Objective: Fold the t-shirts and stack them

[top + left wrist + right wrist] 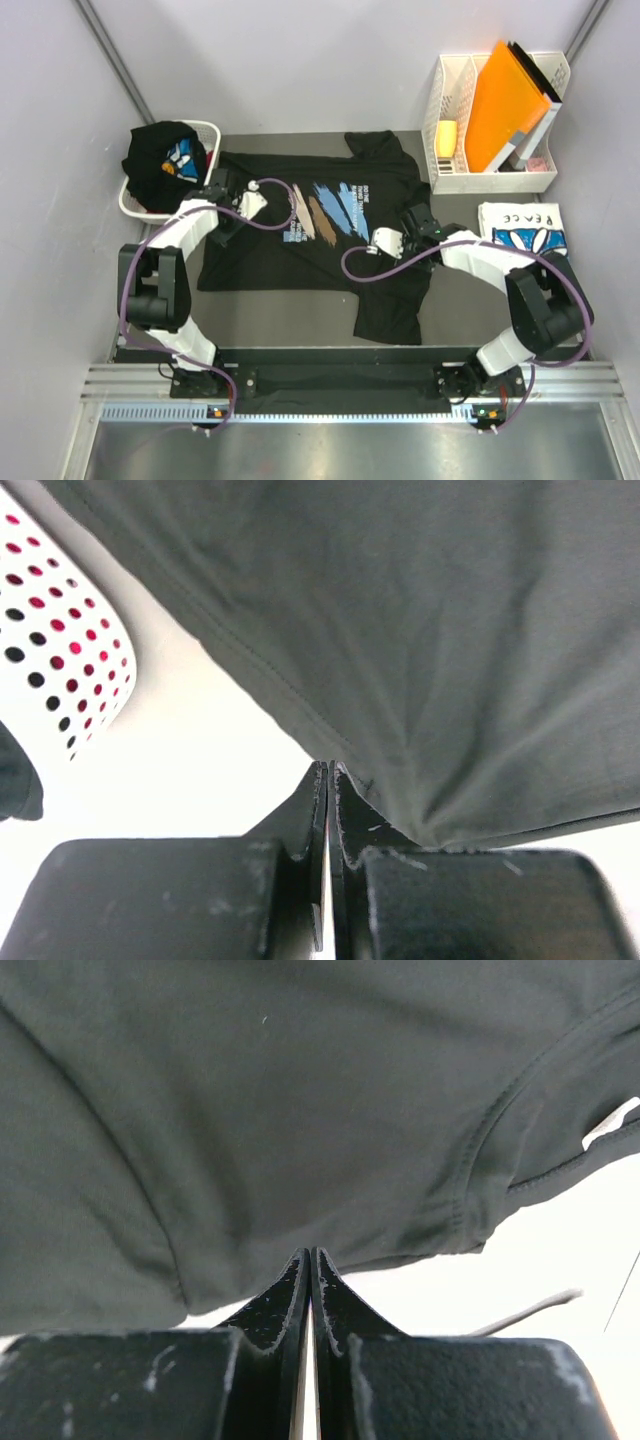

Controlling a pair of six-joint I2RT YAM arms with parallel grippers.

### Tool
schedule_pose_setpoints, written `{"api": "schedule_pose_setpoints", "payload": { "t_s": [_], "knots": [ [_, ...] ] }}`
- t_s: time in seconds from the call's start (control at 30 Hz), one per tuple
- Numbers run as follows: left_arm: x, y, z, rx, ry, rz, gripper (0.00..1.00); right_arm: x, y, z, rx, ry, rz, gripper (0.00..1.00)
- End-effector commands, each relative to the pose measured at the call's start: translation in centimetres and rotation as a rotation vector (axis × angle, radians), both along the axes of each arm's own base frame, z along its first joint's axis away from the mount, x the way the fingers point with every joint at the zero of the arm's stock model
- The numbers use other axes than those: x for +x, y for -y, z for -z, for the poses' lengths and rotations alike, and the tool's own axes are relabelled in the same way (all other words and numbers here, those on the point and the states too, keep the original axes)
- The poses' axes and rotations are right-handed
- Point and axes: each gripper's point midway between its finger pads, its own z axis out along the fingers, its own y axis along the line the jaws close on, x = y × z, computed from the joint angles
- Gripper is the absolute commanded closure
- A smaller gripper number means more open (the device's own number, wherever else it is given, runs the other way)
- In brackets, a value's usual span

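Far left, a white laundry basket (pixel 128 203) holds a crumpled black tee (pixel 160 155) waiting its turn. It sits just beside the hem end of the black t-shirt (pixel 300 265) with the brush-stroke print (pixel 325 208), which is spread flat across the middle of the table (pixel 280 325), hem to the left and collar to the right.

The left gripper (pixel 248 203) is over the hem end. In its wrist view the jaws are pressed together, with the cloth edge right at the tips (pixel 329 770). I can't tell whether any fabric is actually nipped.

The right gripper (pixel 385 240) is down near the collar end. It is closed the same way, its tips (pixel 309 1255) at the cloth by a curved seam.

This looks like the start of the first fold. The next move would call for both arms to lift together and carry one long edge over the other, keeping the cloth taut.

The near sleeve sprawls towards the arm bases and may drag. The basket crowds the left arm.

Right of the shirt lies the folded white tee (pixel 520 228), the likely stack spot. Beyond it, a file organizer (pixel 490 182) with an orange folder (pixel 505 105) stands clear of the work.
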Motion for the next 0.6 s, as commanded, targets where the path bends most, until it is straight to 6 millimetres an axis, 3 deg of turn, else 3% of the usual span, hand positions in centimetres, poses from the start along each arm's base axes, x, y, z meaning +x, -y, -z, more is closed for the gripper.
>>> {"api": "schedule_pose_setpoints", "payload": {
  "t_s": [0.0, 0.37, 0.57],
  "knots": [
    [-1.0, -0.8, -0.5, 0.006, -0.048, -0.071, 1.0, 2.6, -1.5, -1.6, 0.08, 0.077, 0.04, 1.0],
    [-3.8, -1.4, 3.1, -0.011, -0.127, -0.14, 1.0, 3.9, -2.3, -1.5, 0.096, 0.077, 0.061, 1.0],
    [-3.6, -2.2, 4.2, -0.005, -0.115, -0.163, 1.0, 4.5, -2.7, -1.8, 0.112, 0.084, 0.072, 1.0]
  ]
}}
